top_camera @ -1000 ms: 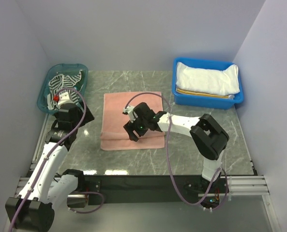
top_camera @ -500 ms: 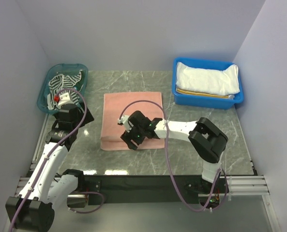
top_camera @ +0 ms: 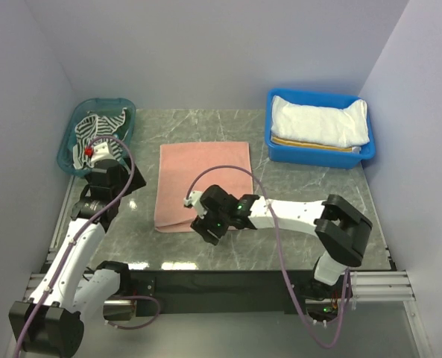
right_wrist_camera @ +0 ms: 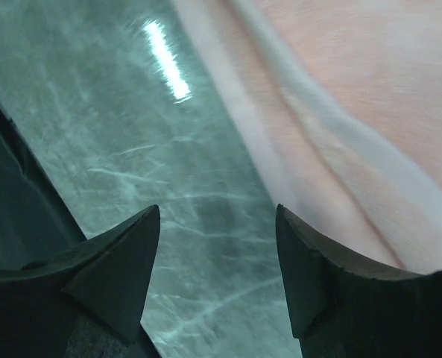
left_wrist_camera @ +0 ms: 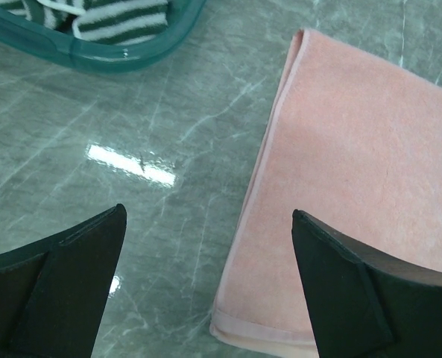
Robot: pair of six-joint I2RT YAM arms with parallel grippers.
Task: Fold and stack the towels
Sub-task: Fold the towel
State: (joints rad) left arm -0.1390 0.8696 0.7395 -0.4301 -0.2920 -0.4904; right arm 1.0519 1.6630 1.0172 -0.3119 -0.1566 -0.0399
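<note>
At pink towel (top_camera: 203, 179) edge, right fingers (right_wrist_camera: 109, 268) (apart)

White link shells with black joint housings on left arm (top_camera: 77, 250) and right arm (top_camera: 295, 213). Small red dot (top_camera: 89, 151) near the left wrist. Chunky black elbow joint (top_camera: 344, 233) on the right arm, and green status lights (top_camera: 241, 200) on its wrist. Thin grey-purple cable (top_camera: 132, 170) loops along each arm. The left end effector (left_wrist_camera: 207, 215) and right end effector (right_wrist_camera: 218, 210) have matte black, wedge-shaped fingers (left_wrist_camera: 64, 283) with plain, flat faces.
</note>
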